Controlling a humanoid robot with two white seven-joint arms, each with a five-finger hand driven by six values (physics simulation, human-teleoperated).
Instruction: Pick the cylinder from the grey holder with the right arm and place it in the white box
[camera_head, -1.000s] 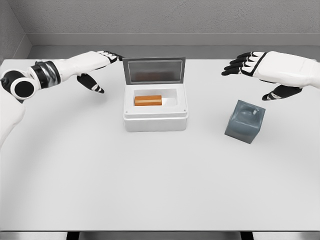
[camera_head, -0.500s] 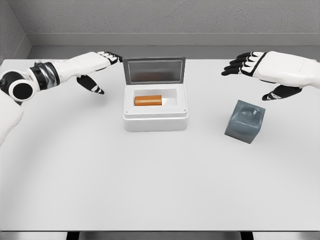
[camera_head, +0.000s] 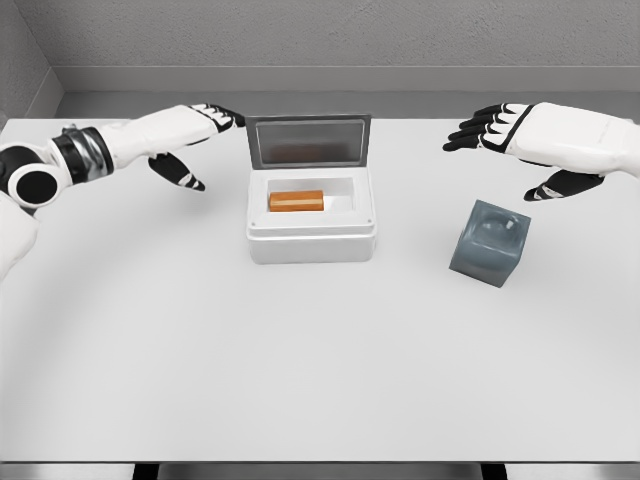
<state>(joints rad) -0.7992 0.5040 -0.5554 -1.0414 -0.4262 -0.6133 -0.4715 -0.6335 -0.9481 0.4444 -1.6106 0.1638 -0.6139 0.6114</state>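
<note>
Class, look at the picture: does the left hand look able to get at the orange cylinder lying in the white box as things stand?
Probably yes. The left hand hovers open just left of the white box, whose lid stands raised at the back, so the orange cylinder lies uncovered, with nothing between them.

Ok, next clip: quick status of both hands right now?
Left hand: open, fingers spread, holding nothing, left of the white box.
Right hand: open, holding nothing, above and behind the grey holder.
</note>
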